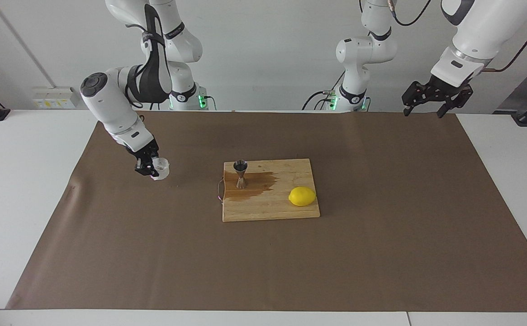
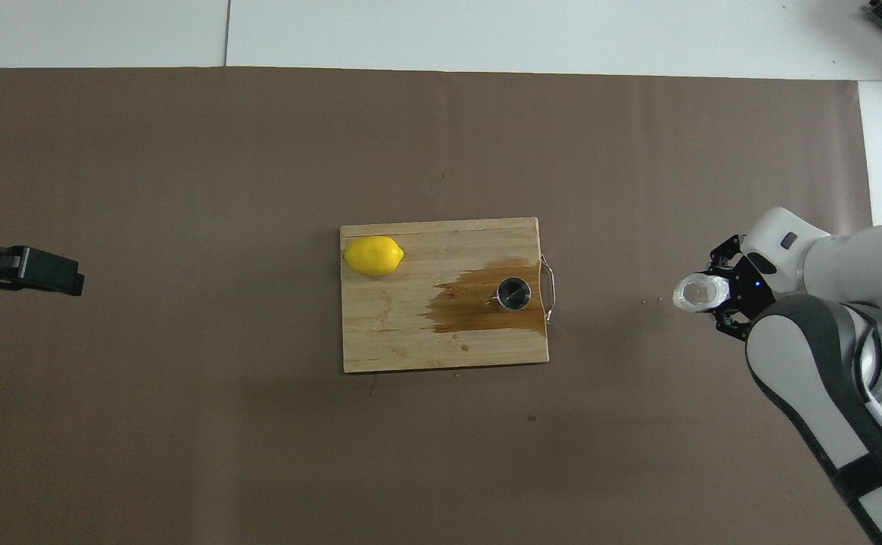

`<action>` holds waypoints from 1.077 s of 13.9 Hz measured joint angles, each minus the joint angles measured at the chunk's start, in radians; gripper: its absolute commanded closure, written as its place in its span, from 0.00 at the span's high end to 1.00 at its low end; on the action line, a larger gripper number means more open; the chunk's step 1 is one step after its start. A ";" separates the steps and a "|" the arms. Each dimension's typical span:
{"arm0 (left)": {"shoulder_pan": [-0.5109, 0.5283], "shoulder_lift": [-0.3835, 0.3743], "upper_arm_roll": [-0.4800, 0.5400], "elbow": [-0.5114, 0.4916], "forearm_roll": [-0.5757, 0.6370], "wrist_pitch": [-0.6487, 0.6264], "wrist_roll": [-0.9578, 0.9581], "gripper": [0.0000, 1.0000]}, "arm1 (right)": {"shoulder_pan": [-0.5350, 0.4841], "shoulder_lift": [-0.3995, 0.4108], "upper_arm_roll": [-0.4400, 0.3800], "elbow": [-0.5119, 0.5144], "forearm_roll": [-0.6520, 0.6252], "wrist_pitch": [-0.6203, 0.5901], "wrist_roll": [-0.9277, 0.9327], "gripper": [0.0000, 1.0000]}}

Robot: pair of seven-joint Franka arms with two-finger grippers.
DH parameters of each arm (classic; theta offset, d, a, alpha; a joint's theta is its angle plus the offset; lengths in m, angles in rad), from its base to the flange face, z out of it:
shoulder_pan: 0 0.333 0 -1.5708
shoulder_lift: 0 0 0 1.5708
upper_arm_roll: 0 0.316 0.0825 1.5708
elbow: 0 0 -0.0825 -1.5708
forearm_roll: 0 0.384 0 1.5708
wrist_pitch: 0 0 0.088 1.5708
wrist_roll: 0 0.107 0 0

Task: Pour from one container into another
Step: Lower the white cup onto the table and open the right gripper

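I am seeing the glass cup (image 1: pixel 160 168) sitting clamped in the right gripper (image 1: pixel 151 169), whose fingers are closing on its side; the cup is tilting only slightly, its mouth facing up, low over the brown mat (image 1: pixel 381 253) toward the right arm's end of the table, and I cannot tell whether its base is touching the mat. The cup is lying well apart from the cutting board (image 1: pixel 270 206), with a bare strip of mat between them. On that board the steel jigger (image 1: pixel 240 174) is standing upright at the edge nearest the right arm's end, just beside the board's wire handle (image 1: pixel 219 190), and a dark wet patch (image 1: pixel 256 184) is spreading around its foot toward the board's middle. A lemon (image 1: pixel 302 196) is resting on the board toward the left arm's end, well apart from the jigger. Around the board the mat is offering wide open room on every side, and its edges are reaching close to the white table (image 1: pixel 23 181) margins. The left gripper (image 1: pixel 427 108) is waiting with its fingers apart, hanging high over the mat's edge at the left arm's end, well apart from everything on the board.
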 measured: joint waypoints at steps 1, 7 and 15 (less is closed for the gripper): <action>0.000 0.000 0.000 0.000 0.000 0.000 0.000 1.00 | -0.007 0.011 0.000 -0.011 0.025 0.020 -0.031 0.00; 0.000 0.000 0.000 0.000 0.000 0.000 0.000 1.00 | -0.044 0.089 0.000 -0.067 0.136 0.123 -0.197 0.00; 0.000 0.000 0.000 0.000 0.000 0.000 0.000 1.00 | -0.047 0.104 0.001 -0.087 0.148 0.183 -0.255 1.00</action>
